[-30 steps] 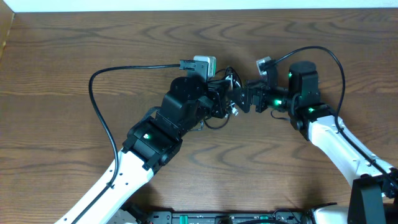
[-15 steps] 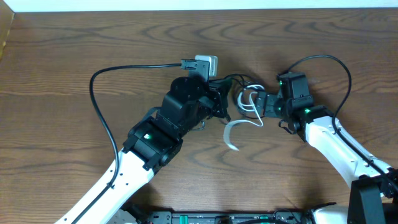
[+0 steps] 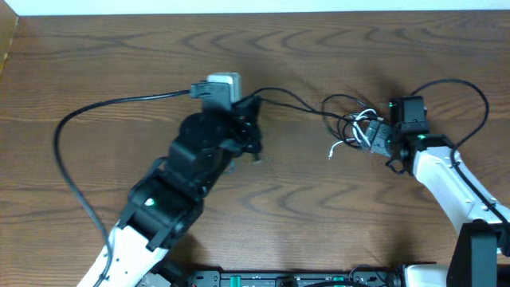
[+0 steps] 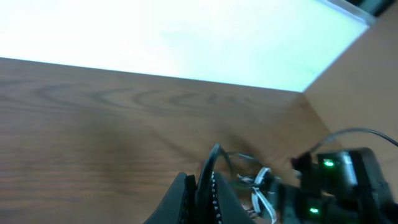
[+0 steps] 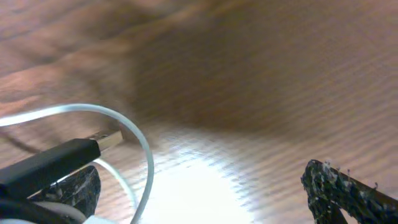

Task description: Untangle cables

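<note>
My left gripper [image 3: 252, 127] is shut on a thin black cable [image 3: 291, 100] that runs in a slack curve to the right into a small tangle [image 3: 351, 119] of black and white cables. In the left wrist view the fingers [image 4: 202, 193] pinch this black cable [image 4: 214, 155], with the white cable [image 4: 256, 186] beyond. My right gripper [image 3: 374, 137] sits at the tangle's right side. In the right wrist view its jaws [image 5: 202, 186] stand wide apart, with a white cable loop [image 5: 124, 121] and a black USB plug [image 5: 62, 155] by the left finger.
The table is brown wood [image 3: 319, 215]. The left arm's own black lead [image 3: 80, 115] loops wide across the left side. The right arm's lead [image 3: 470, 96] arcs above its wrist. The table's far edge [image 3: 255, 11] meets a white surface.
My left gripper has pulled left with the black cable, which is still slack. My right gripper has moved right with the tangle. The white cable end has left the table's middle.
</note>
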Action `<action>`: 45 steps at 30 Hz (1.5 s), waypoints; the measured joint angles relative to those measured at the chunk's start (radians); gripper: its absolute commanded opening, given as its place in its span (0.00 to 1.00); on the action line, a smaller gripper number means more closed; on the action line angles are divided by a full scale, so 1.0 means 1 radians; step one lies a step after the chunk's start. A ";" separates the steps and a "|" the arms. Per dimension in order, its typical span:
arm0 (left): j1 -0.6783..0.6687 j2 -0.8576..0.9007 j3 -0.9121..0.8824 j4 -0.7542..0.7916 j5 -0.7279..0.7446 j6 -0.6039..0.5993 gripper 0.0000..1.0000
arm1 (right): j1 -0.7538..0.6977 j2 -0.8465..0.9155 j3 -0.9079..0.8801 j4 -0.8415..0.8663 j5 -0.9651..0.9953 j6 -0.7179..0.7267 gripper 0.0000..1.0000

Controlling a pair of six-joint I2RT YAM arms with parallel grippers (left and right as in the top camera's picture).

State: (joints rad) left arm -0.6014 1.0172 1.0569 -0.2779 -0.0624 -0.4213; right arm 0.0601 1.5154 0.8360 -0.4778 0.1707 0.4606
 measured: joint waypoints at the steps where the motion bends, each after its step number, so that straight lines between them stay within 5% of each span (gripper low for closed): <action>1: 0.021 -0.013 0.000 -0.008 -0.013 0.004 0.08 | -0.011 0.000 0.000 -0.008 0.007 0.000 0.99; 13: 0.324 -0.105 0.017 -0.162 -0.126 0.015 0.08 | -0.125 0.001 0.000 -0.034 0.039 -0.006 0.99; 25: 0.332 -0.055 0.017 -0.176 -0.126 0.023 0.08 | -0.128 0.001 0.000 0.006 -0.129 -0.103 0.99; 34: 0.332 0.025 0.017 -0.190 -0.002 0.022 0.08 | -0.124 0.001 0.000 0.052 -0.647 -0.448 0.99; 45: 0.332 0.082 0.017 -0.190 0.031 0.022 0.08 | -0.026 0.001 0.000 -0.056 -0.779 -0.578 0.99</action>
State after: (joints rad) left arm -0.2691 1.0996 1.0740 -0.4683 -0.0311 -0.3996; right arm 0.0345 1.5162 0.8356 -0.5335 -0.6079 -0.1177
